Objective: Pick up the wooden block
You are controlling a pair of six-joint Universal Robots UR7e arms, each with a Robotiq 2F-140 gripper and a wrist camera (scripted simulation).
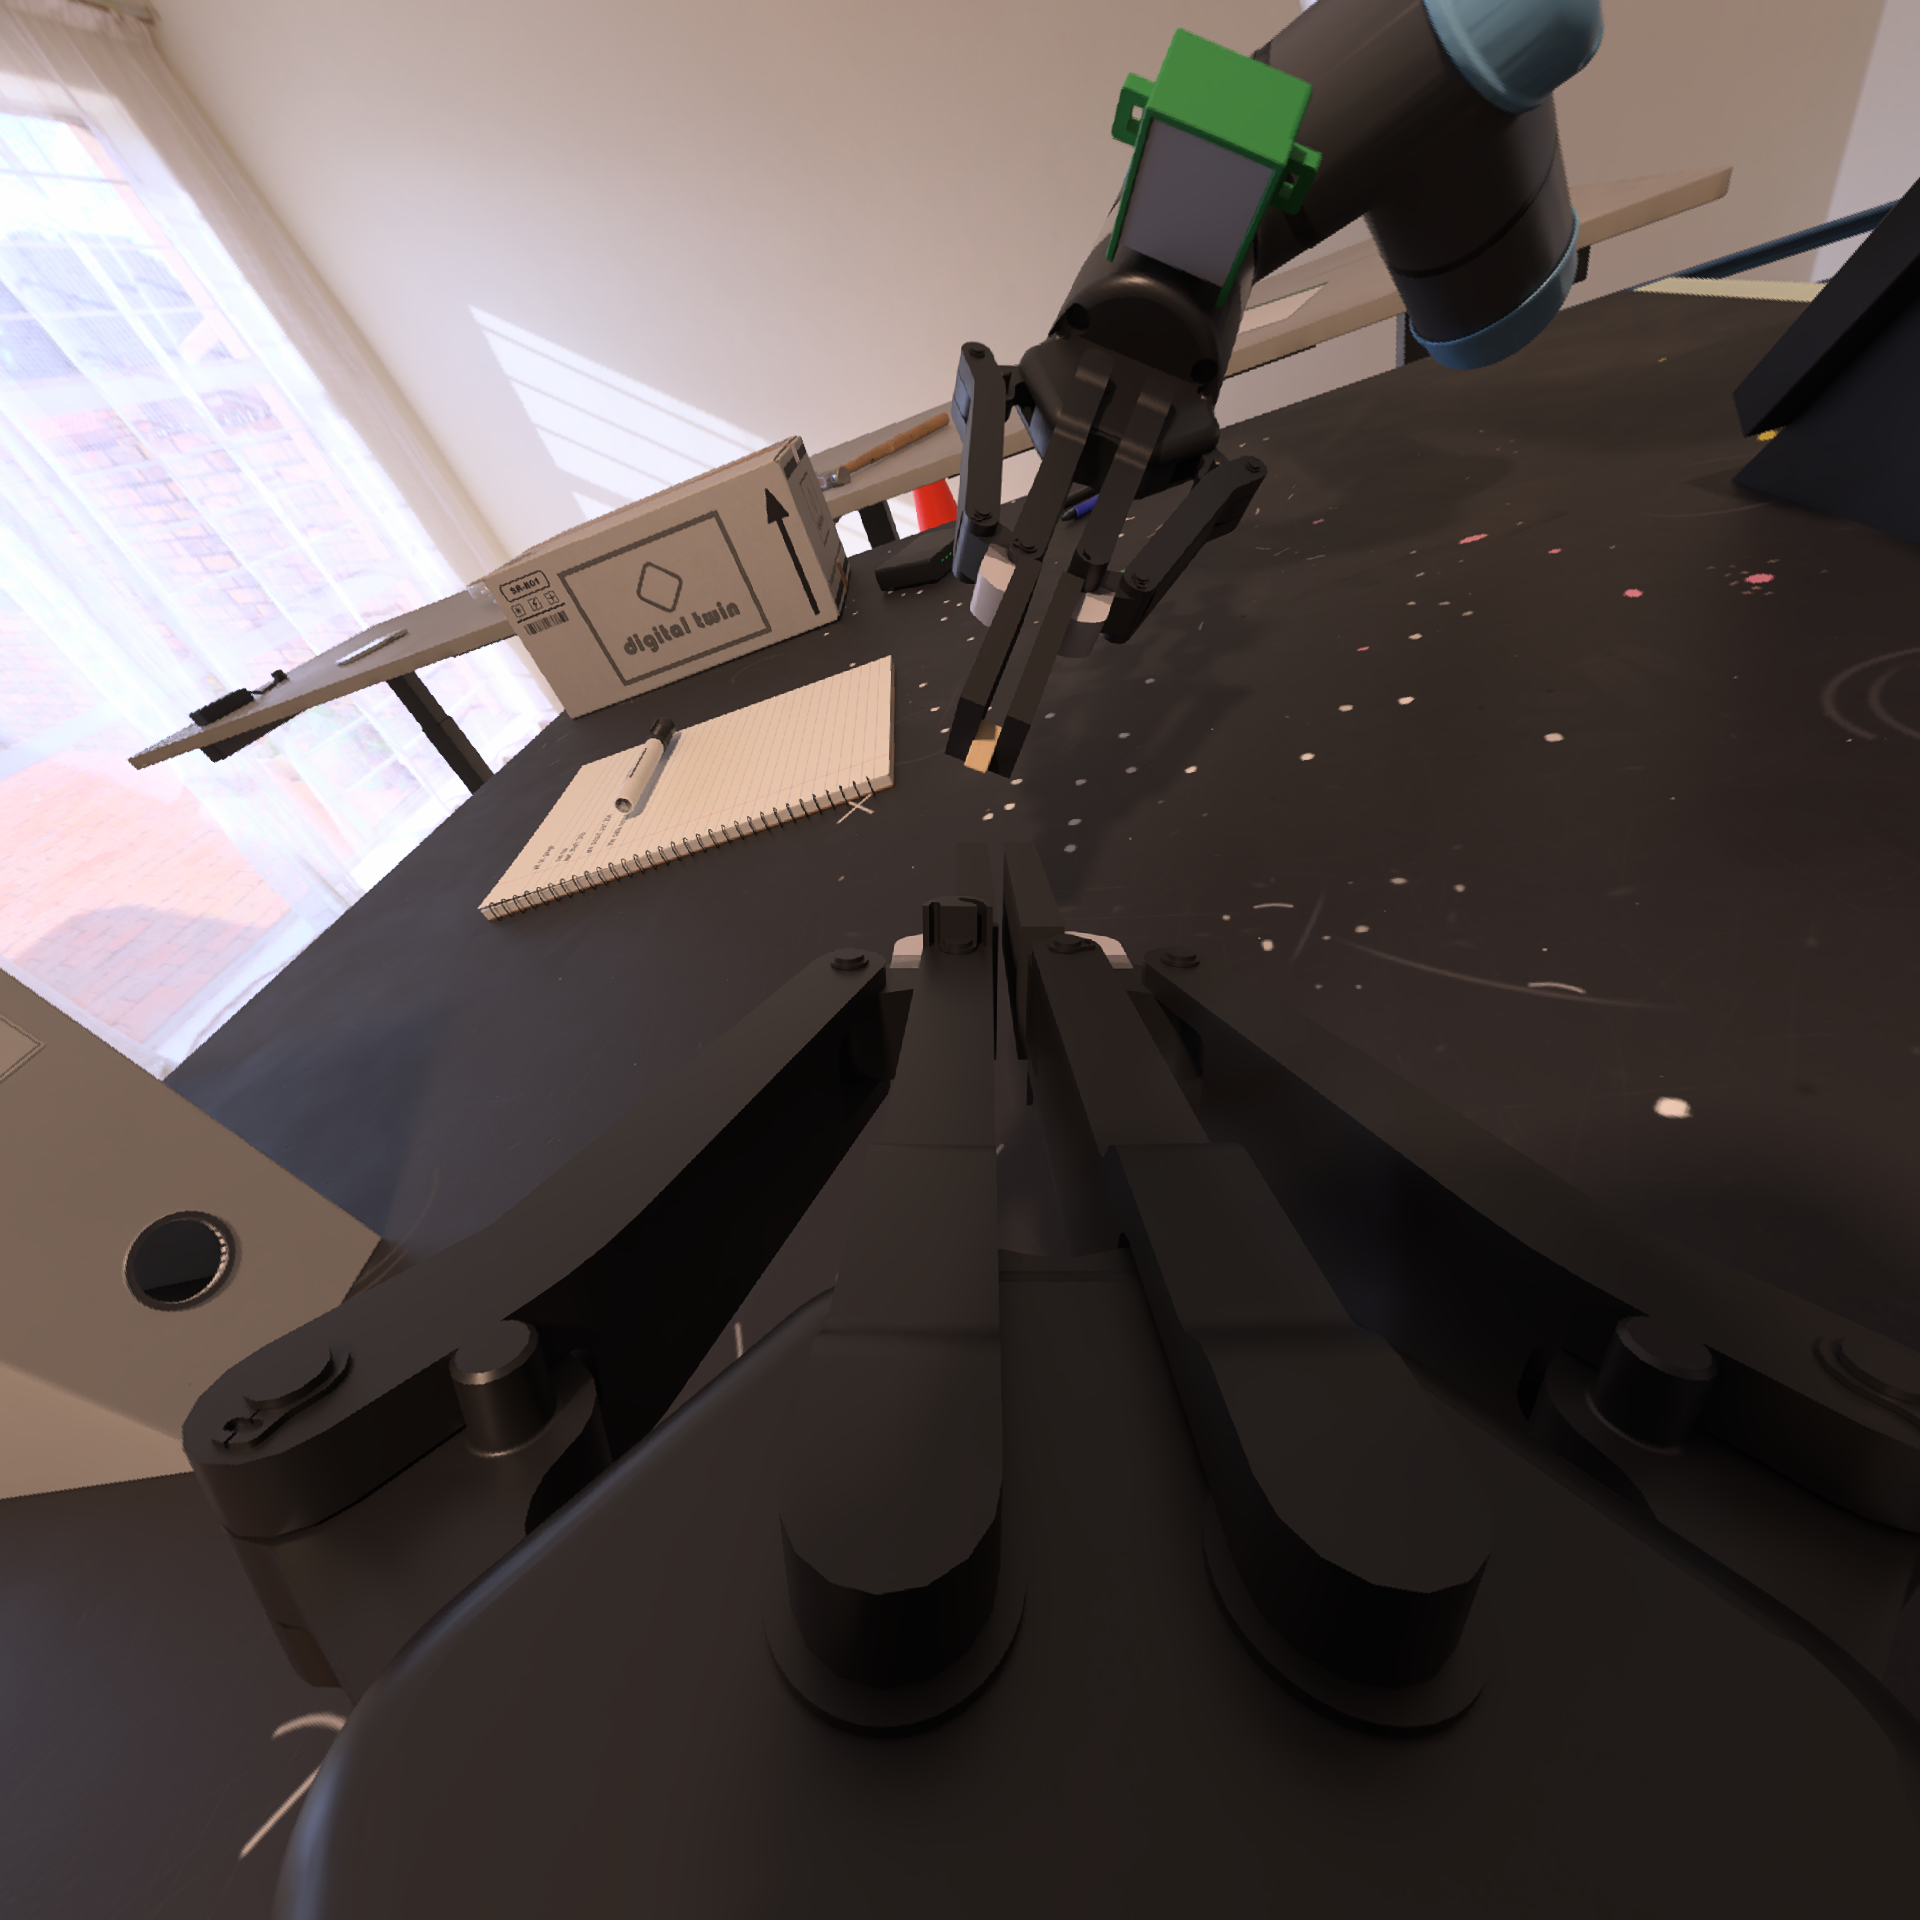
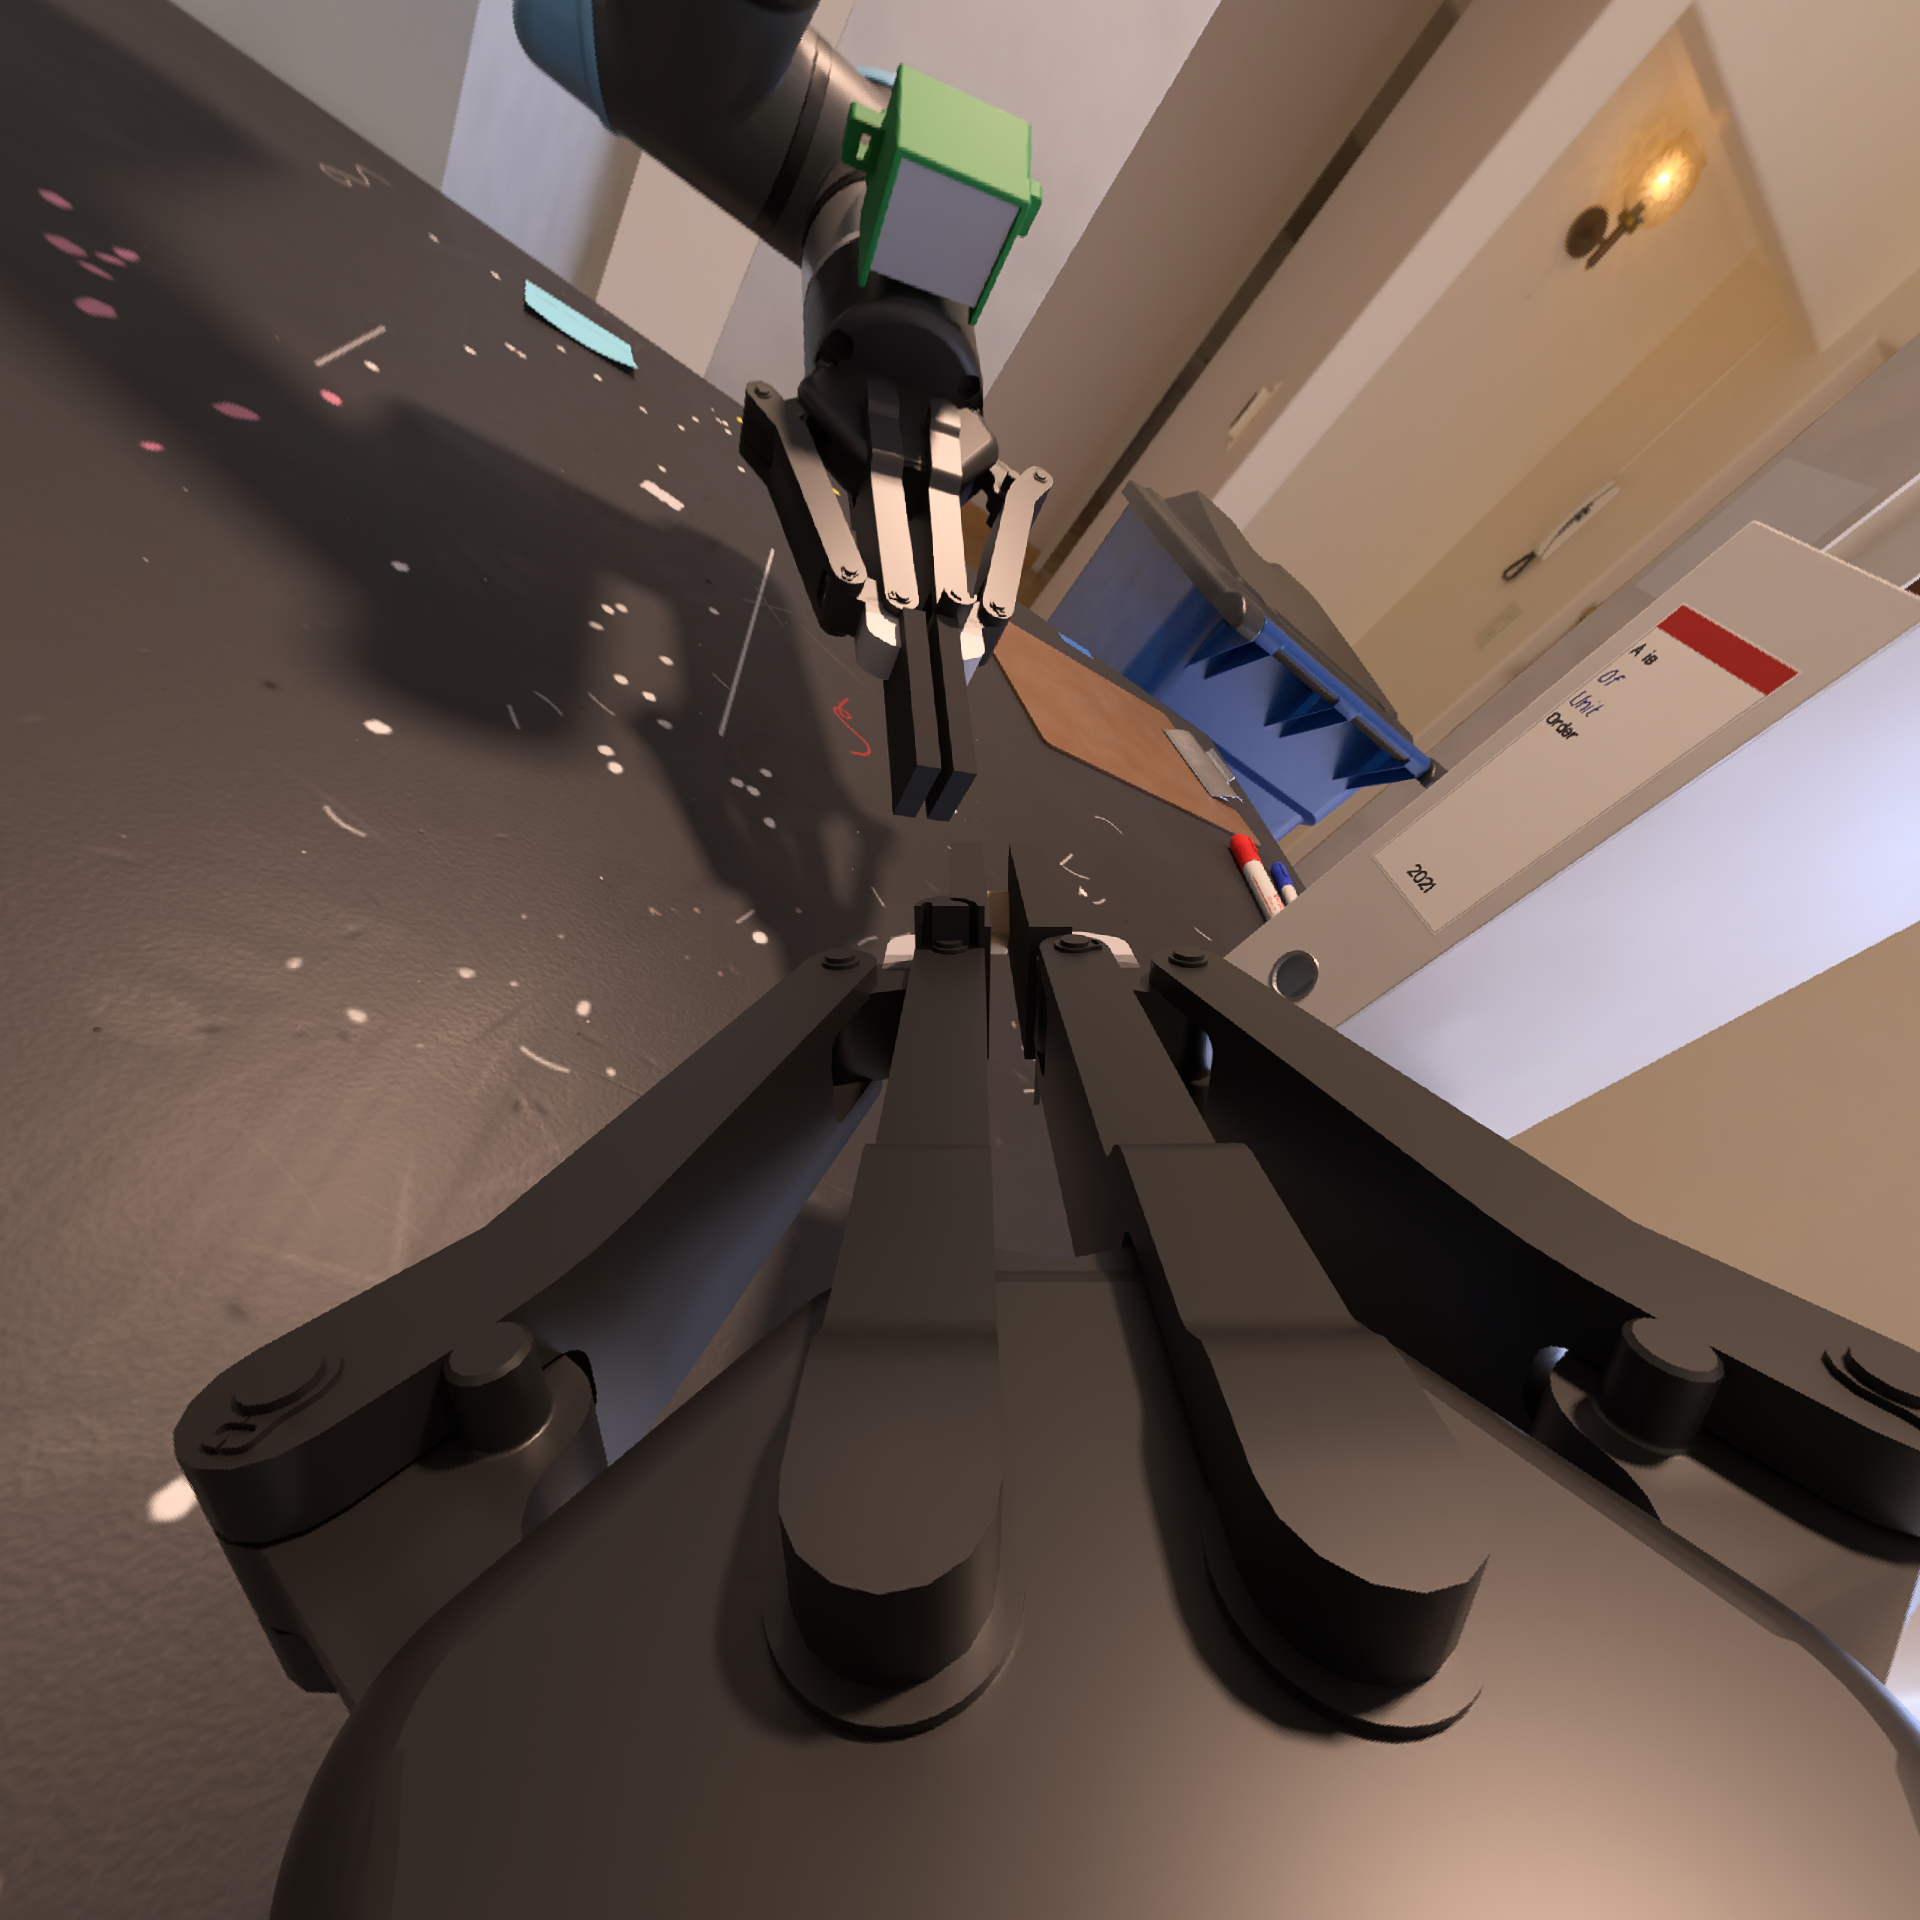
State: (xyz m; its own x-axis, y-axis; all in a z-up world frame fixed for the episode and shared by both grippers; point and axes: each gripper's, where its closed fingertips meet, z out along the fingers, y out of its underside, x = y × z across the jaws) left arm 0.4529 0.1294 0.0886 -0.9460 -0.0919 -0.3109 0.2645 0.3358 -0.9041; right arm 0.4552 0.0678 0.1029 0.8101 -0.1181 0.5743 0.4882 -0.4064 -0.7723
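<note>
The wooden block (image 1: 980,750) is a small tan piece pinched between the fingertips of my right gripper (image 1: 982,740), which shows farther off in the left wrist view over the dark table (image 1: 1455,831). In the right wrist view only a tan sliver of the block (image 2: 995,940) shows between the right gripper's (image 2: 995,883) closed fingers. I cannot tell whether the block touches the table. My left gripper (image 1: 992,862) is shut and empty. It also shows in the right wrist view (image 2: 933,805), facing the right gripper with its fingertips close.
A spiral notebook (image 1: 748,769) with a marker (image 1: 644,769) lies left of the block, with a cardboard box (image 1: 675,592) behind it. A brown clipboard (image 2: 1112,717), a blue crate (image 2: 1247,675), two markers (image 2: 1262,878) and a white binder (image 2: 1558,831) are on the other side.
</note>
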